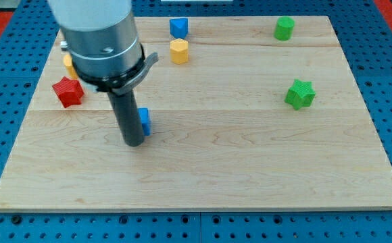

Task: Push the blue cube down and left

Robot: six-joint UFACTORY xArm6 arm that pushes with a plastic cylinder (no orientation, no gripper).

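Observation:
The blue cube (144, 121) sits on the wooden board (250, 162) left of centre, mostly hidden behind my dark rod. My tip (134, 143) rests on the board just below and left of the cube, touching or nearly touching its near side. The arm's grey cylinder (101, 40) fills the view's top left.
A red star block (67, 91) lies at the left. A yellow block (69, 65) peeks out behind the arm. A yellow hexagon block (179, 50) and a second blue block (178, 27) sit top centre. A green cylinder (284, 28) and a green star (299, 94) sit right.

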